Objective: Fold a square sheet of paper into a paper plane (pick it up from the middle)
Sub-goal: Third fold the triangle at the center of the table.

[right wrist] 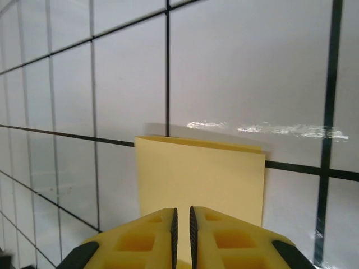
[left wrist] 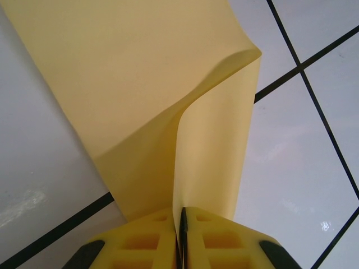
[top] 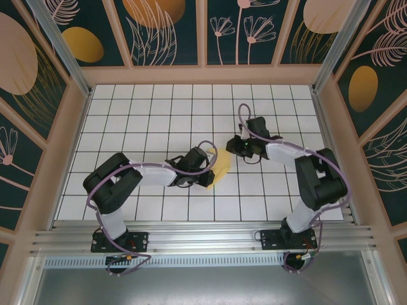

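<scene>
Top view: the left claw [top: 202,166] clenches the square sheet of paper [top: 218,170] mid-worktop [top: 159,108], with the right claw [top: 241,147] near. Left wrist: the sheet rises doubled over from the shut jaws, so I'd lay it down slowly, keeping the edges matched. Right wrist: the jaws are nearly together above the sheet, and I cannot tell if they pinch it.

- Glossy white counter [top: 159,114], ruled by thin black lines into square tiles, catching streaks of glare.
- Dark teal wall panels [top: 267,32] printed with peach and orange leaves and flowers.
- Pale wooden frame [top: 203,75] edging those panels.
- Ribbed aluminium rails [top: 203,240] along the near edge.
</scene>
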`<state>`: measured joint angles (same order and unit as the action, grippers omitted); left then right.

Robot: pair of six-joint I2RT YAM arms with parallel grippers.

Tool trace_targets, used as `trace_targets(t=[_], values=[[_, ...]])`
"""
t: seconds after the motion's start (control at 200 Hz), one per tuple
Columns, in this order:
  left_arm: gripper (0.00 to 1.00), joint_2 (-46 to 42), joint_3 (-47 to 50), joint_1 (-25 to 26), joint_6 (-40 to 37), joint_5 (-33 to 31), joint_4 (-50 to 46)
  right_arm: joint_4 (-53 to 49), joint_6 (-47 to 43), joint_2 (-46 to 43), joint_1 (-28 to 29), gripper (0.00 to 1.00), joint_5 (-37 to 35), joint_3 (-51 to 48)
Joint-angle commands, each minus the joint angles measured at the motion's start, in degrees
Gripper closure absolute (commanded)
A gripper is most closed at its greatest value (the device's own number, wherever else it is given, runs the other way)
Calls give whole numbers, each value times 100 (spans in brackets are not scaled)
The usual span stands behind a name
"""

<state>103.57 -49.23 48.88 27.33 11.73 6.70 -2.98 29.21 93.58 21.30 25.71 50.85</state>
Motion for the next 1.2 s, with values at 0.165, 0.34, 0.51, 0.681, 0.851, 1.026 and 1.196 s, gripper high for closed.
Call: trace_targets(t=[0.165,0.34,0.51,0.681,0.851,1.026,1.196], values=[[87,245,251,-19,90,-56,-183,1339,987,-871,36,97,1098,-1437],[87,251,274,-27,75,-39,-160,1551,1009,-768,284,98,1357,-1715],[87,234,257,-19,62,-30,-178,1770,1090,-509,445,97,1417,-1732],[87,249,237,-25,55,-43,-206,1716,1034,-201,465,97,1353,-1627],[87,241,249,-20,53,-21,-182,1793,994,58,486,97,1334,-1570],[87,232,289,-28,53,-30,-198,1705,857,253,486,97,1222,-1517],[87,242,285,-21,55,-36,-217,1609,762,371,480,97,1140,-1517]])
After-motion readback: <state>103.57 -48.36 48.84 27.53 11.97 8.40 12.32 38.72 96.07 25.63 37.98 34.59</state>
